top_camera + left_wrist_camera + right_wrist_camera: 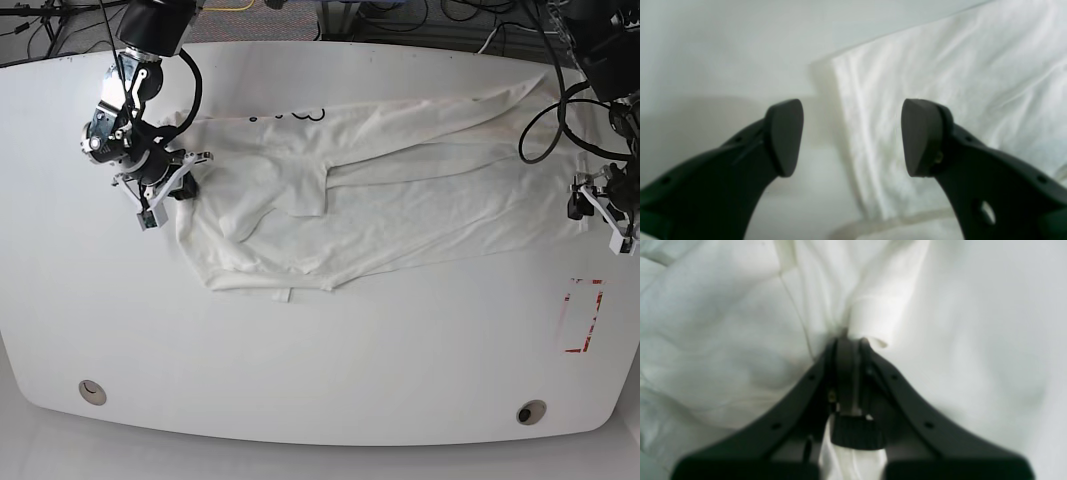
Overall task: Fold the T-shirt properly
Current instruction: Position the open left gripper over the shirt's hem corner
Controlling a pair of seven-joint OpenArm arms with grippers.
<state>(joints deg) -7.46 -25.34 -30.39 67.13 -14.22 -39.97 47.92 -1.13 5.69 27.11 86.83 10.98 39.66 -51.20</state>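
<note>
Pinching T-shirt [873, 316] fold: right end effector [848, 340], wrist view only; left end effector [851, 136] wide, empty.

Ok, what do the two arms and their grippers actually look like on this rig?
In the wrist views, both the left gripper and the right gripper have matte black plastic fingers that curve in, with small holes along them and flat rounded pads. In the base view the wrists carry white bracket parts, the arm links are black and silver, and black cables loop beside them.
</note>
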